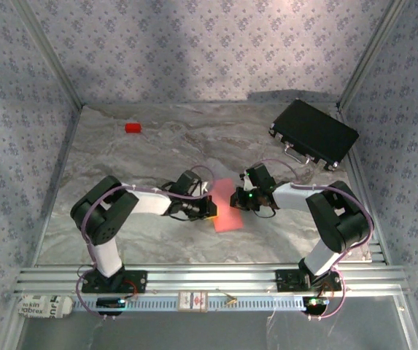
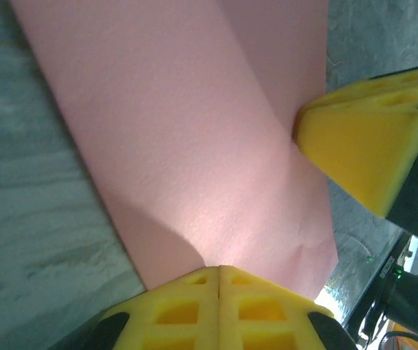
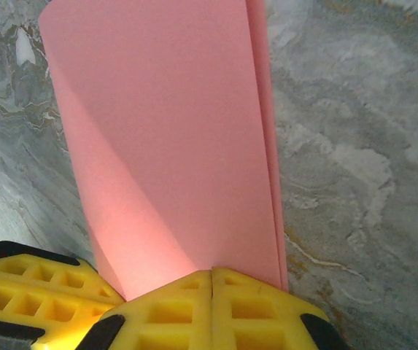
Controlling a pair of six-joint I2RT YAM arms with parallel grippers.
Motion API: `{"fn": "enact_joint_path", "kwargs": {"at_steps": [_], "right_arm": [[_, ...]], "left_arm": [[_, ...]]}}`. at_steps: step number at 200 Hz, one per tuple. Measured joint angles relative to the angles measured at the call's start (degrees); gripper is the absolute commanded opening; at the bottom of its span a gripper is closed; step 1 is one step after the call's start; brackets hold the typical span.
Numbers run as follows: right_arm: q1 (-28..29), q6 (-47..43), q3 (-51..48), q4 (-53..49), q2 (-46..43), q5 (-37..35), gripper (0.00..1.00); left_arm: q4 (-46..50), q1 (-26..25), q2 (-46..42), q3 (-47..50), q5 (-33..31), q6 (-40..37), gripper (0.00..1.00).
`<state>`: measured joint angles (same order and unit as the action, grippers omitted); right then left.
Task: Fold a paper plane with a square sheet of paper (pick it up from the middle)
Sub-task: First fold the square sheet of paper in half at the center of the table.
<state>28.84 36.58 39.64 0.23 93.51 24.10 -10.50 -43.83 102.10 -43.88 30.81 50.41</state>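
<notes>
Early fold in hand: the square sheet of paper (image 1: 228,217), doubled over at mid-table (image 1: 157,146), is pressed down by left jaws and right jaws together. Now, I judge, it is being creased flat.

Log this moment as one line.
paper: pink, folded over | left claw: shut on paper | right claw: shut on paper

Tight-closed left pincer (image 2: 218,271) at pink sheet (image 2: 187,131) edge
</notes>
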Motion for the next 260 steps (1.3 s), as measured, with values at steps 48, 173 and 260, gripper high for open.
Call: {"fn": "enact_joint_path", "kwargs": {"at_steps": [48,173,260], "right_arm": [[0.0,0.0,0.0,-0.02,0.0,0.02,0.0],[0.0,0.0,0.26,-0.33,0.0,0.0,0.0],[1.03,0.02,2.25,-5.44,-1.55,-3.56,0.12]], "left_arm": [[3.06,-0.04,-2.91,0.33,0.44,1.07,0.06],[2.03,-0.68,-0.74,0.96,3.04,0.59,0.05],[7.52,-0.83,-3.28,-1.27,-0.85,0.04,0.08]]}}
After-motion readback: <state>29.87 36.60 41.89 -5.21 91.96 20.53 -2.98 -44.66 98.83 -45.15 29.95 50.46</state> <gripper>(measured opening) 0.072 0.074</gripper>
